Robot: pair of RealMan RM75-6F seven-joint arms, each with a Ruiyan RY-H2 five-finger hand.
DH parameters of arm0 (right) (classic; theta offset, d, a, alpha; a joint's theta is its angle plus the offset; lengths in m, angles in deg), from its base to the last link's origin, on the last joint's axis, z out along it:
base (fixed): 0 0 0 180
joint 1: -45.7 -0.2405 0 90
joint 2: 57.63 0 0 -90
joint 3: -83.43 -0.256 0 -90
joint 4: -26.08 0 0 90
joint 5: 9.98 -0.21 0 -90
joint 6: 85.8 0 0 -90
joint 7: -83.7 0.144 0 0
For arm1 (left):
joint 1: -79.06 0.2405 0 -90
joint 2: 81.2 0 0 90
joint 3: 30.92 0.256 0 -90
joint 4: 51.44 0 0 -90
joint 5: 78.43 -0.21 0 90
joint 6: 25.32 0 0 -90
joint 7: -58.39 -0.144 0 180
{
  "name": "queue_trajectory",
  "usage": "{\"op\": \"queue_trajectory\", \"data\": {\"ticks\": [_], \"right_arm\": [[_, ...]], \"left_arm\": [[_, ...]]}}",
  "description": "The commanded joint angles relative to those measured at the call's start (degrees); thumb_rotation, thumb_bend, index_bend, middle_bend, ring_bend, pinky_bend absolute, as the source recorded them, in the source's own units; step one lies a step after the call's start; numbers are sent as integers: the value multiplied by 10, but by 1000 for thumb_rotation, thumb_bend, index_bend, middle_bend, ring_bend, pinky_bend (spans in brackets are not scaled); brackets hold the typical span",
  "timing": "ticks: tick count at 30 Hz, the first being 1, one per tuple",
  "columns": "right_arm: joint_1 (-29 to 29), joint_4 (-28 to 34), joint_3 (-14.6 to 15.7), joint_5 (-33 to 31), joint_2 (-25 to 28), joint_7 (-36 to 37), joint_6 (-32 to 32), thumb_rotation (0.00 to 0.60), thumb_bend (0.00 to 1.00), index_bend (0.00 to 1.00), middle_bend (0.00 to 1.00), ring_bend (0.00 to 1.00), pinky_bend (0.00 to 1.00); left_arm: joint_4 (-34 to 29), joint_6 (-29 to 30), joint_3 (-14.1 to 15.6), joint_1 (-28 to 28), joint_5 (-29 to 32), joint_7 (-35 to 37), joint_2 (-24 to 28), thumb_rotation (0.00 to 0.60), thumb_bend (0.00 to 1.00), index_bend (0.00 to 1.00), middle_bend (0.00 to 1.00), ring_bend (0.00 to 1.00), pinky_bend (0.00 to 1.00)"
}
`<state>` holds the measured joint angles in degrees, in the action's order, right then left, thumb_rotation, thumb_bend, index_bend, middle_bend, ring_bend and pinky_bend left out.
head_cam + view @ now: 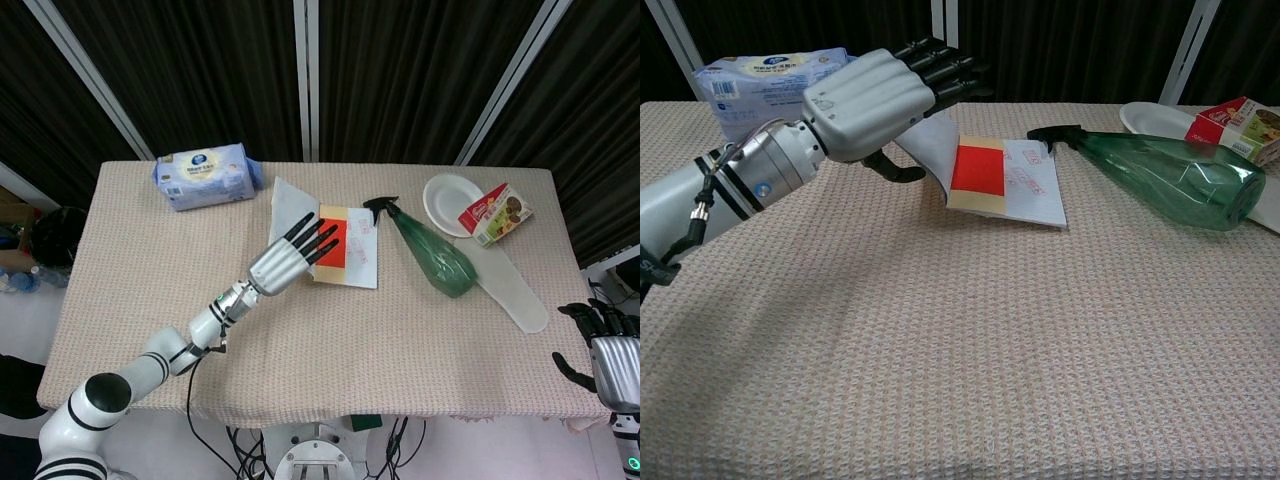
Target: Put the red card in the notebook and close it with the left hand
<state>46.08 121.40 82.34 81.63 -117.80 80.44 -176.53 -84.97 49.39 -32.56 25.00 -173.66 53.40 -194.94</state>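
Observation:
The notebook [352, 240] [1028, 183] lies open in the middle of the table, beside the spray bottle's nozzle. The red card [336, 239] [977, 167] lies flat on its inner page. My left hand [289, 258] [876, 102] reaches in from the left. Its fingers stretch over the white left cover [292, 203] [937, 143] and its thumb hooks under it. That cover stands lifted, nearly upright, to the left of the card. My right hand [608, 349] hangs off the table's right front corner, fingers apart and empty; it is out of the chest view.
A green spray bottle [432, 250] [1170, 178] lies right of the notebook. Behind it are a white plate [449, 202], a snack box [495, 213] and a long white tray [511, 287]. A wipes pack [206, 175] [770, 80] sits at the back left.

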Motion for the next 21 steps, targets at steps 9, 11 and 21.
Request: {"op": "queue_trajectory", "data": {"ticks": [9, 11, 21], "right_arm": [[8, -9, 1, -2, -6, 8, -8, 600, 174, 275, 236, 144, 223], [9, -11, 1, -3, -6, 9, -8, 600, 174, 275, 236, 144, 223], [6, -12, 1, -6, -3, 12, 1, 600, 174, 275, 236, 144, 222]], "left_arm": [[-30, -66, -4, -63, -17, -40, 25, 600, 175, 89, 0, 0, 47], [-37, -71, -6, -67, -16, -40, 26, 600, 175, 89, 0, 0, 47], [-171, -69, -39, -30, 42, -21, 73, 600, 175, 90, 0, 0, 48]]}}
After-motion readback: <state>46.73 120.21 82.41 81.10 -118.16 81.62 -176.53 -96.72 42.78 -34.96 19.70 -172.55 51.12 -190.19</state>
